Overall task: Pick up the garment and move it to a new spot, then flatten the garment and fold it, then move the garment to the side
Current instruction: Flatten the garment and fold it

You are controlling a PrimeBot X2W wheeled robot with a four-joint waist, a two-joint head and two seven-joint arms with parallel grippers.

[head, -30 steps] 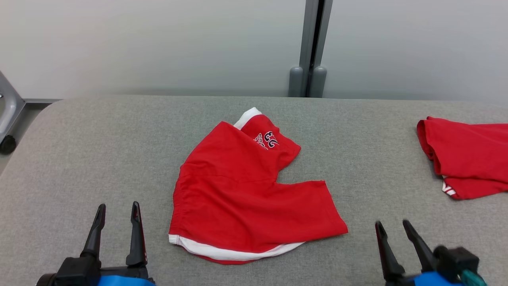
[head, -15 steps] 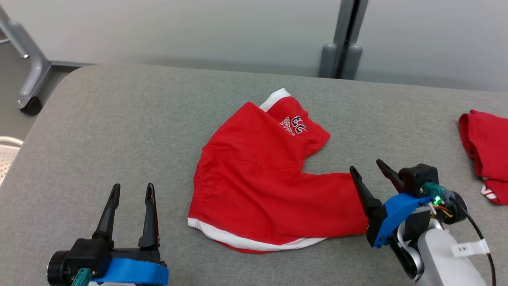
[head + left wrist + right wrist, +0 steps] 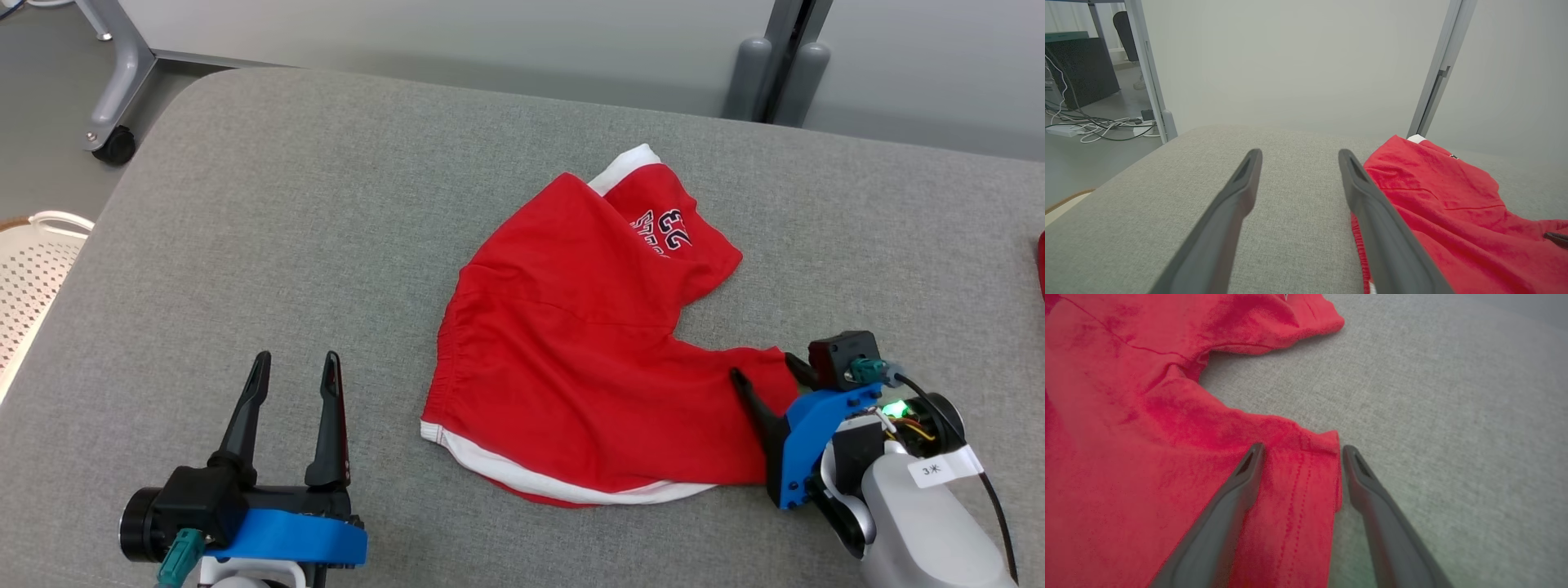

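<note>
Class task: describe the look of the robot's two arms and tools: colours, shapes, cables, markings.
The left tool and right tool each have two long, tapering dark fingers on a black base with a blue bracket and a teal plug. The right arm's pale grey forearm carries a white label, a green light and a black cable.

Even, soft light; sharp views, faint shadows.

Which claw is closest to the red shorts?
The right gripper: open, straddling a leg hem of the red shorts; the left gripper is off to the side.
</note>
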